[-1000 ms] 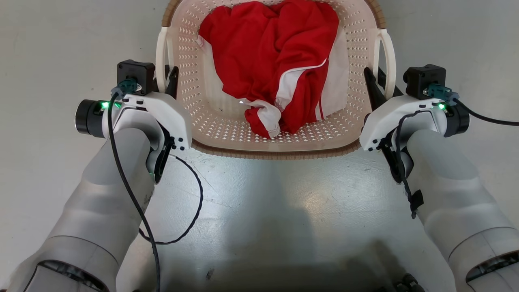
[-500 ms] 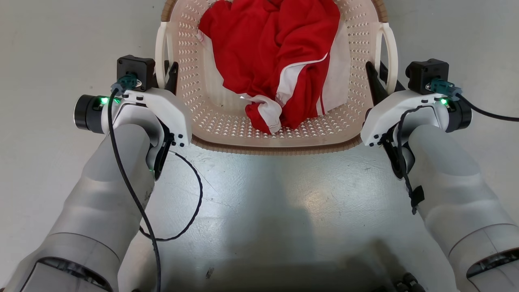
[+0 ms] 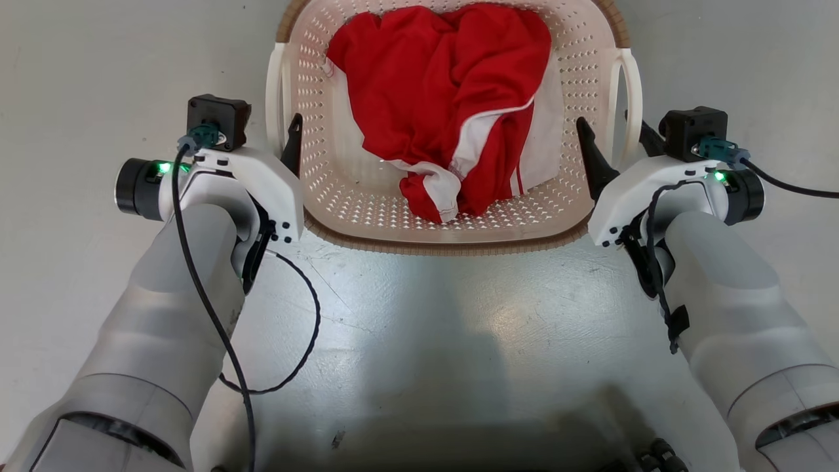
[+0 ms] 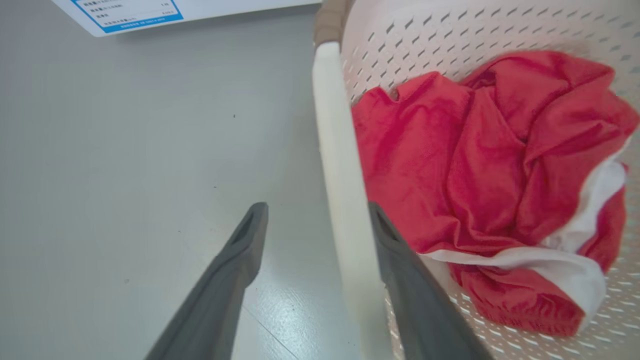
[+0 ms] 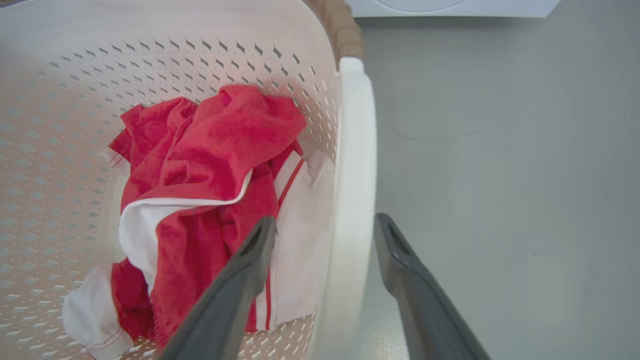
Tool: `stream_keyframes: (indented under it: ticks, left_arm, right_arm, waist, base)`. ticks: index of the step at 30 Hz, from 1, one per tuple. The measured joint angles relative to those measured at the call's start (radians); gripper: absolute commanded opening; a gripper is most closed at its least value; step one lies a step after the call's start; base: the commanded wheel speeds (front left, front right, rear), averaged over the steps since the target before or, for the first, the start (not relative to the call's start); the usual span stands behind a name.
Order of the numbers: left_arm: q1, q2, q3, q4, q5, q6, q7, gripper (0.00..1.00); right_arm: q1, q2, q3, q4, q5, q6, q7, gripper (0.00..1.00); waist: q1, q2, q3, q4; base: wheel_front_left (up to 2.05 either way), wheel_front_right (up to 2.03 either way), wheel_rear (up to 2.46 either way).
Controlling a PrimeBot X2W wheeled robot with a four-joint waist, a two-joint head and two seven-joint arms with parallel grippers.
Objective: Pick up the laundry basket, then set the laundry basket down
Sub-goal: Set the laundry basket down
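Cream-white perforated plastic laundry basket [image 3: 341, 196] sits at twelve o'clock; left gripper [image 4: 316, 209] at nine, right gripper [image 5: 325, 220] at three, jaws wide, straddle its white loop handles [image 4: 334, 150].

Two long, dark grey, tapering fingers [image 4: 235, 270] tip each arm. Behind them lies a white wrist shell [image 3: 252, 177] with small dark screw heads, then a pale grey, rounded forearm [image 3: 177, 314]. Beside the shell sits a black camera block [image 3: 216, 118] with a teal plug [image 3: 204, 137]. A black cable [image 3: 196, 288] trails back from the plug. A green light [image 3: 160, 168] glows by a black end cap [image 3: 134, 190].
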Motion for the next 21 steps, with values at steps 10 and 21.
stream_keyframes:
  ticks: [10,21]
  left_arm:
    - [-0.007,-0.005,0.007,0.026,0.000,0.000,0.000,1.00]
    - [0.004,-0.014,0.022,0.045,0.001,0.001,0.000,1.00]
  right_arm:
    - [-0.004,0.000,-0.017,-0.018,-0.012,0.000,0.000,1.00]
    - [0.017,0.000,-0.055,-0.077,-0.052,0.000,0.000,1.00]
  waist:
    - [0.0000,0.0000,-0.013,-0.007]
    - [0.0000,0.0000,-0.080,-0.012]
  base:
    - [0.00,0.00,0.00]
    - [0.00,0.00,0.00]
